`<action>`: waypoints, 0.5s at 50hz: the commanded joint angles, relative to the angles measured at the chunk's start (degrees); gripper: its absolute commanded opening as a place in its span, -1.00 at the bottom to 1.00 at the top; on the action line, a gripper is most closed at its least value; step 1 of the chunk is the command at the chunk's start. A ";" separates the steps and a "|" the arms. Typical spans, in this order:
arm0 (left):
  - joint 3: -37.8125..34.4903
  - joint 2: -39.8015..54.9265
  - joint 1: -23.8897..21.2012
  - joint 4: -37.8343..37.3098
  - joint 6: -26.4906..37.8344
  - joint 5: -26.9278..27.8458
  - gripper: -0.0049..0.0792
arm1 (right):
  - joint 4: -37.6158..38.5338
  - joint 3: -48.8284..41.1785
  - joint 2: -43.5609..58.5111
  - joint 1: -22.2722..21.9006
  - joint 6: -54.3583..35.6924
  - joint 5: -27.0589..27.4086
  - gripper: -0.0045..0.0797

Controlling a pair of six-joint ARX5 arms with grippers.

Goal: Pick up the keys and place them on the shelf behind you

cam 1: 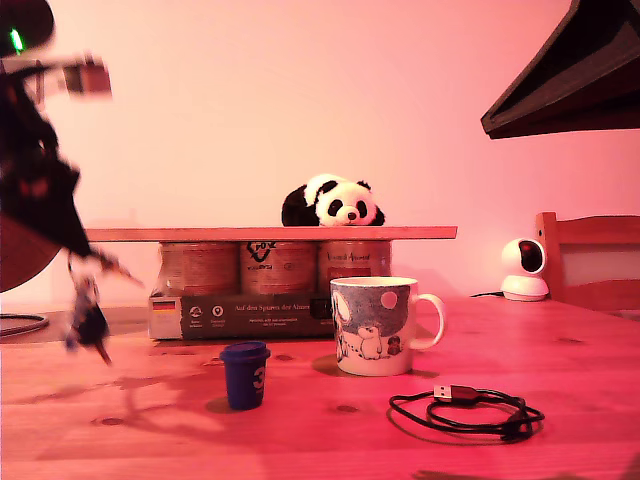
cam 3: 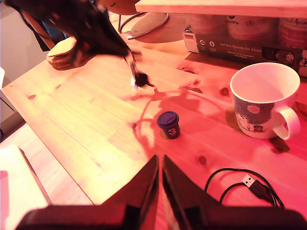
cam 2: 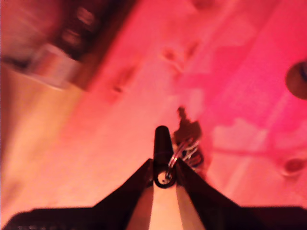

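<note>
Already clear of the surface [cam 1: 320,430], the keys [cam 1: 88,322] hang from the first pincer [cam 2: 164,178], which is clamped on the key ring, with the fob dangling below. Taking the mug [cam 1: 375,325] as landmark, the bunch hangs well off toward the exterior view's left, beyond the small blue cup [cam 1: 245,374], while the shelf [cam 1: 270,233] runs behind the mug, resting on jars with a toy panda [cam 1: 332,202] on top. The second pincer [cam 3: 159,168] hovers with its jaws nearly together, holding nothing. The likely trouble is swing: the loose bunch could pendulum into the shelf's edge or slip from so thin a grip, and landing beside the panda risks knocking it.
</note>
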 commanded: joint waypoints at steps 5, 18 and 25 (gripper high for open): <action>2.71 -2.58 -0.33 0.50 0.07 -0.11 -0.94 | 1.09 0.22 0.24 0.26 -0.20 0.15 -0.92; 7.32 -3.93 -0.33 4.17 0.09 -1.46 -0.94 | 2.97 0.22 0.24 0.28 -0.15 0.15 -0.92; 9.42 -3.91 -0.31 8.79 0.09 -1.46 -0.94 | 7.87 0.22 0.24 0.28 -0.17 0.96 -0.92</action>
